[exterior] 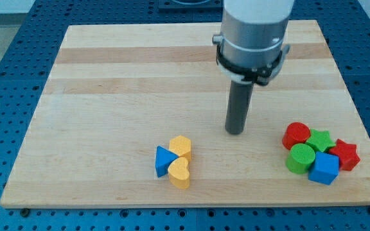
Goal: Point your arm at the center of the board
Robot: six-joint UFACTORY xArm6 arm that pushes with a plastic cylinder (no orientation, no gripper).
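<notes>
While our tip [235, 131] rests on the board [108, 96] near its center, we see the yellow blocks [180, 160] at seven o'clock; the rod has no fingers.

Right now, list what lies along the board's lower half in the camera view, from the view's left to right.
Blue triangle → yellow blocks → my tip → red cylinder → red star.
</notes>
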